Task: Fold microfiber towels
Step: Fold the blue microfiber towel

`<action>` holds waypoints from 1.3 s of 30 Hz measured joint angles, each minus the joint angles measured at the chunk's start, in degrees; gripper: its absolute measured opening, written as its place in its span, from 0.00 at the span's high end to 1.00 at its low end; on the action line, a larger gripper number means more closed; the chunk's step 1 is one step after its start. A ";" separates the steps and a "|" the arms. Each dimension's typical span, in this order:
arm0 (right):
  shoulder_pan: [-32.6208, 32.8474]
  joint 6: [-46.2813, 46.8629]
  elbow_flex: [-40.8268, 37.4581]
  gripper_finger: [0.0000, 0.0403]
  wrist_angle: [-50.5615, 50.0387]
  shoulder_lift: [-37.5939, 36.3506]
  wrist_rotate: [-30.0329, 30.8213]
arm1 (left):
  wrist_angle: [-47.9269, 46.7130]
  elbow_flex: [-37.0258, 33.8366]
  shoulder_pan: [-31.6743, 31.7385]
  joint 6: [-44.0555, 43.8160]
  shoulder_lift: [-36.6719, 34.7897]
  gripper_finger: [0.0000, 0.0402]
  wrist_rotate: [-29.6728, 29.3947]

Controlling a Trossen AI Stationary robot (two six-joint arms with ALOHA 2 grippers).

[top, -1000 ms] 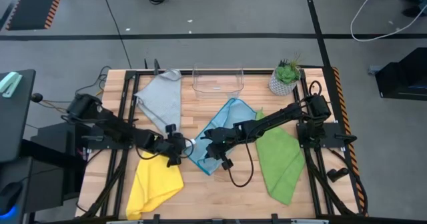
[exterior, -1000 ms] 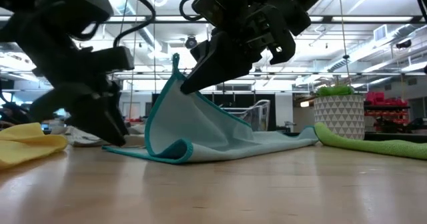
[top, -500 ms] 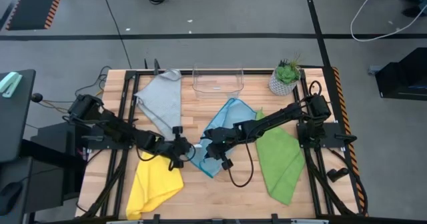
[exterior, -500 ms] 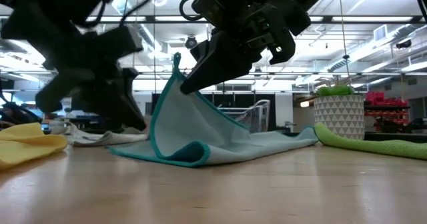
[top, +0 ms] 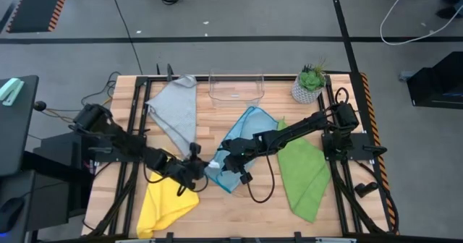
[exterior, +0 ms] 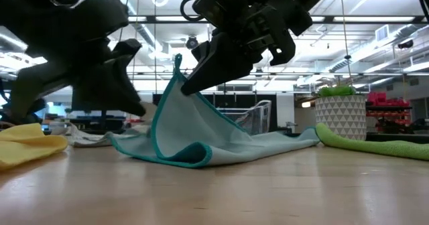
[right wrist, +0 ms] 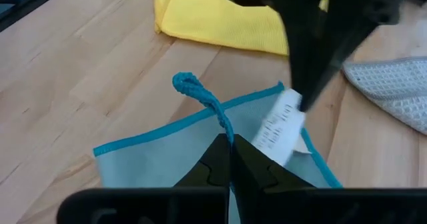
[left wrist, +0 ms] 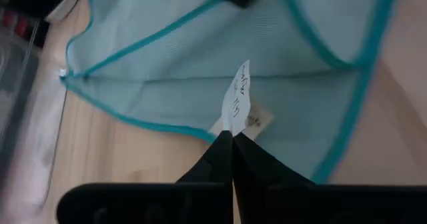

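The light blue towel (top: 244, 136) lies mid-table, its near-left part raised like a tent (exterior: 191, 121). My right gripper (top: 226, 163) is shut on its lifted teal hem. My left gripper (top: 200, 173) is shut on the white tag at the towel's low corner. The grey towel (top: 177, 109) lies spread at the far left. Near the left front lies the yellow towel (top: 166, 199), and the green towel (top: 304, 172) is on the right. My left gripper pinches the white tag (left wrist: 238, 99) at the towel's near-left corner between its two fingertips. It comes from the table's left, slanting down. The corner sits low, close to the tabletop (exterior: 124, 141). My right gripper pinches the teal hem (right wrist: 219, 121) between its two fingers, and a bunched end (right wrist: 189, 86) sticks out beyond them. The fingers come from the table's right, slanting down. This edge is lifted (exterior: 176, 67); the rest of the towel slopes down onto the table.
A clear plastic bin (top: 236, 88) and a potted plant (top: 309, 84) stand at the far edge. Bare wood shows in front of the blue towel, between the yellow and green towels.
My left gripper has moved toward the table's right and near edge, rolled, and shut on the tag at the blue towel's corner. That corner has drawn in and bunched slightly. My right gripper has kept the hem raised.
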 joint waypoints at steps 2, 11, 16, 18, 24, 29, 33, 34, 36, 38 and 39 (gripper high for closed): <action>0.00 0.00 0.00 0.97 0.00 0.00 0.00 | 0.03 0.00 -0.50 1.07 0.71 0.95 0.04; 0.00 0.00 0.00 0.97 -0.02 0.00 0.01 | 2.18 -0.02 -1.08 -0.24 4.40 0.70 3.93; 0.00 -0.01 0.00 0.98 0.07 0.00 0.04 | 2.70 -0.02 -1.26 -0.55 4.68 0.62 4.84; -0.07 0.00 0.00 0.97 0.50 0.00 0.05 | 1.76 -0.02 -2.02 -1.24 3.64 0.61 5.00; -0.09 -0.06 0.00 0.97 2.16 0.00 0.13 | -6.36 0.00 -3.86 -9.76 -0.92 0.64 5.18; -0.50 -0.48 0.00 0.97 3.14 0.00 0.13 | -11.83 -0.11 -1.17 -15.45 1.40 0.74 5.00; -0.41 -0.48 0.00 0.97 3.69 0.00 0.08 | -10.11 -0.03 2.05 -15.48 3.28 0.87 5.02; -0.37 -0.43 0.00 0.97 3.57 0.00 0.02 | -9.59 -0.02 2.58 -15.45 3.52 0.90 4.93; -0.37 0.20 0.00 0.97 3.56 0.00 0.02 | -8.43 -0.05 3.64 -14.15 3.57 0.96 4.81; -0.37 0.35 0.00 0.97 3.58 0.00 0.03 | -6.00 -0.13 4.20 -12.16 3.60 0.98 4.60; -0.39 0.35 0.00 0.97 3.55 0.00 0.04 | -4.30 -0.13 4.37 -10.71 3.60 0.98 4.49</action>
